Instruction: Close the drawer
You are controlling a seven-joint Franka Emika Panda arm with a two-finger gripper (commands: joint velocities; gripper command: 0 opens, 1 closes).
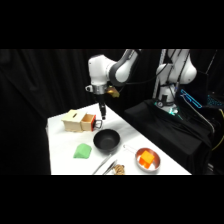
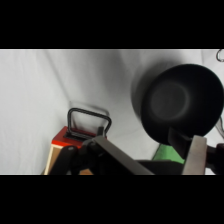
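Tongs point(image 1: 105, 165) lie at the near edge of the white tabletop point(image 1: 62, 150), well in front of the black bowl point(image 1: 106, 140). Red dish point(image 1: 147, 159) with an orange item sits right of the tongs. Green object point(image 1: 82, 151) lies just left of the bowl. Behind the bowl stands the pale wooden box point(image 1: 73, 121), its orange-red drawer point(image 1: 88, 121) pulled out toward the bowl, dark loop handle point(image 2: 88, 123) on the front. Hand point(image 1: 99, 123) hangs just beside the drawer front; cannot tell how far its fingers are parted, nor whether it touches the handle.
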